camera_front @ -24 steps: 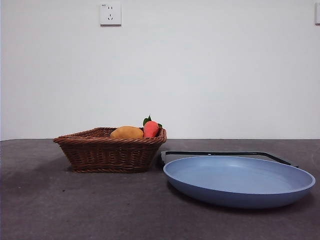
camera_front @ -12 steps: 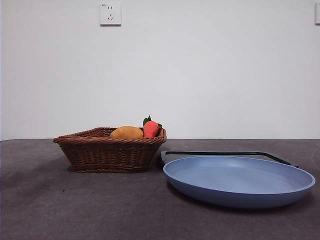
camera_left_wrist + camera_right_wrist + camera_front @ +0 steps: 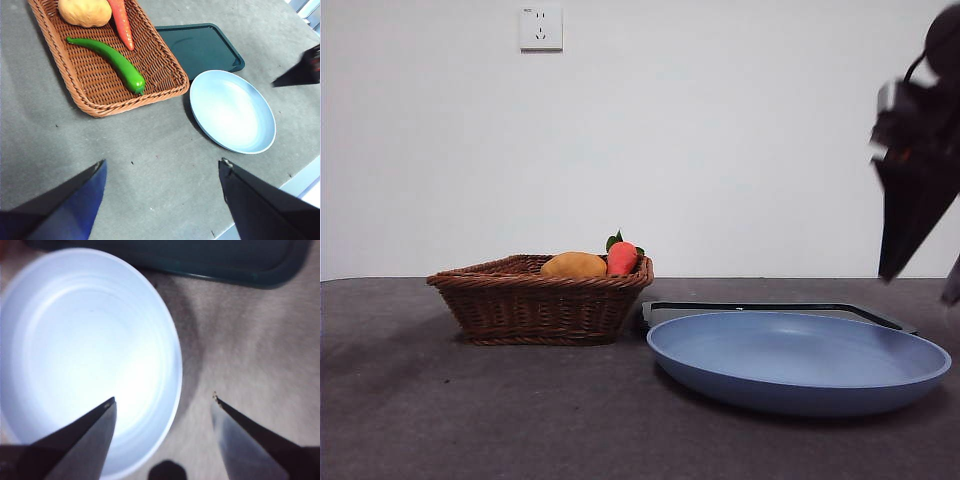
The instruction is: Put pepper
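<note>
The long dark green pepper (image 3: 112,60) lies inside the brown wicker basket (image 3: 95,107), near its front wall. In the front view the basket (image 3: 540,310) hides the pepper. My left gripper (image 3: 162,162) is open and empty, high above the table in front of the basket. My right gripper (image 3: 162,399) is open and empty, above the edge of the blue plate (image 3: 85,355). It shows in the front view (image 3: 918,285) at the right edge, above the plate (image 3: 800,360), and in the left wrist view (image 3: 300,74) as a dark tip.
A red-orange carrot (image 3: 121,22) and a yellow-orange fruit (image 3: 84,12) lie in the basket beyond the pepper; both poke over the rim in the front view. A dark green tray (image 3: 200,47) lies behind the plate (image 3: 232,112). The table is grey.
My right arm has come into the front view at the right edge, above the plate. The basket, plate and tray have not moved.
</note>
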Controlling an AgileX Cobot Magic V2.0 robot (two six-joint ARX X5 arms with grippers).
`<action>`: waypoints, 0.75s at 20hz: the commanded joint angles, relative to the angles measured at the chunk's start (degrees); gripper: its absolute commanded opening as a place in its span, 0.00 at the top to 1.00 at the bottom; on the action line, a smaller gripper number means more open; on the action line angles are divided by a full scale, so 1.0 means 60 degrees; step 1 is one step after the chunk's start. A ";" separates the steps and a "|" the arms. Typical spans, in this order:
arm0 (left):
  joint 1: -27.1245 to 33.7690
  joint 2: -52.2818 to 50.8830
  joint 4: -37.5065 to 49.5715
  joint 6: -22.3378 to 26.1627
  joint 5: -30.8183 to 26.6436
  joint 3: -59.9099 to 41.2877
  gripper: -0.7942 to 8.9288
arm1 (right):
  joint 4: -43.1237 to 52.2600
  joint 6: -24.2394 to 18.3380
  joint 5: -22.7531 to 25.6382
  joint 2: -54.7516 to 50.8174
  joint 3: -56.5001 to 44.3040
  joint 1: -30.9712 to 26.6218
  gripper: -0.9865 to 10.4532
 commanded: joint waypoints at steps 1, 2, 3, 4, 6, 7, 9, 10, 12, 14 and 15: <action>-0.0015 0.0036 0.0109 0.0051 0.0047 0.0146 0.52 | 0.0324 0.0055 0.0051 0.0688 0.0160 0.0138 0.63; -0.0015 0.0036 0.0109 0.0051 0.0047 0.0149 0.52 | 0.0481 0.0055 0.0051 0.0929 0.0160 0.0215 0.65; -0.0015 0.0036 0.0109 0.0051 0.0047 0.0146 0.52 | 0.0612 0.0051 0.0051 0.1137 0.0160 0.0248 0.66; -0.0015 0.0033 0.0109 0.0051 0.0047 0.0146 0.52 | 0.0699 0.0047 0.0051 0.1304 0.0160 0.0299 0.67; -0.0015 0.0036 0.0109 0.0051 0.0040 0.0149 0.52 | 0.0852 0.0047 0.0058 0.1545 0.0160 0.0415 0.67; -0.0015 0.0036 0.0109 0.0047 0.0040 0.0146 0.52 | 0.0907 0.0055 0.0055 0.1632 0.0160 0.0415 0.70; -0.0015 0.0036 0.0106 0.0036 0.0040 0.0146 0.52 | 0.0940 0.0055 0.0051 0.1770 0.0160 0.0415 0.75; -0.0015 0.0036 0.0109 0.0036 0.0040 0.0146 0.52 | 0.0951 0.0055 0.0051 0.1807 0.0160 0.0412 0.78; -0.0015 0.0036 0.0109 0.0036 0.0040 0.0146 0.52 | 0.0965 0.0058 0.0040 0.1807 0.0160 0.0408 0.87; -0.0015 0.0036 0.0109 0.0029 0.0036 0.0146 0.52 | 0.0969 0.0135 0.0029 0.1807 0.0160 0.0393 0.91; -0.0015 0.0036 0.0113 0.0025 0.0029 0.0146 0.52 | 0.0976 0.0178 0.0022 0.1807 0.0160 0.0393 0.91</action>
